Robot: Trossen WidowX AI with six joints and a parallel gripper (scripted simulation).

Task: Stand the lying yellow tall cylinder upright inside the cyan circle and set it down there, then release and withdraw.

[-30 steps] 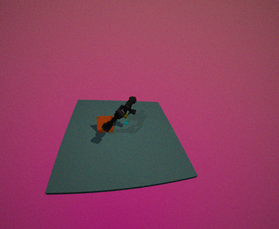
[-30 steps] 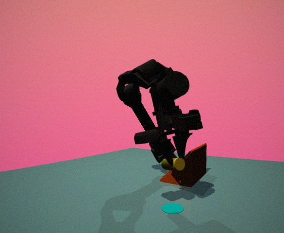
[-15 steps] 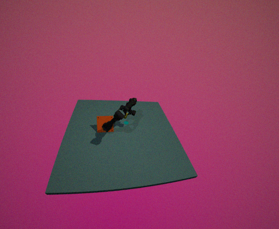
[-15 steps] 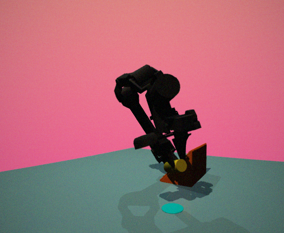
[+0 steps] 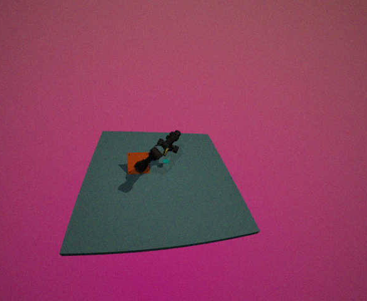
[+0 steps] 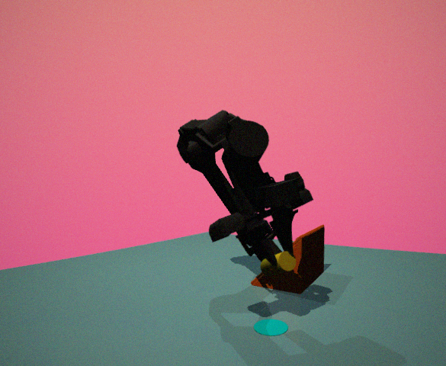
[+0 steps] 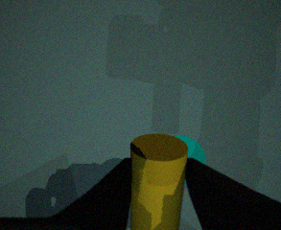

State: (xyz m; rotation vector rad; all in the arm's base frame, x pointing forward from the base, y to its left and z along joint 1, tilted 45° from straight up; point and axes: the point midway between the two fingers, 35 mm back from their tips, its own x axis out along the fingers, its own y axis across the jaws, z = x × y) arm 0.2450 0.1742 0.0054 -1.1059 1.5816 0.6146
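Teal table [image 5: 164, 210], yellow cylinder [image 7: 158, 192] clamped

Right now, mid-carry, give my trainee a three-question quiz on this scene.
1. True or false: the gripper holds the yellow cylinder.
2. Is the cylinder resting on the cyan circle? A yes, B no, it is held above the table.
3. In the wrist view, the circle shows just behind the cylinder's ____ end.

Key: 1 true; 2 B; 3 far.
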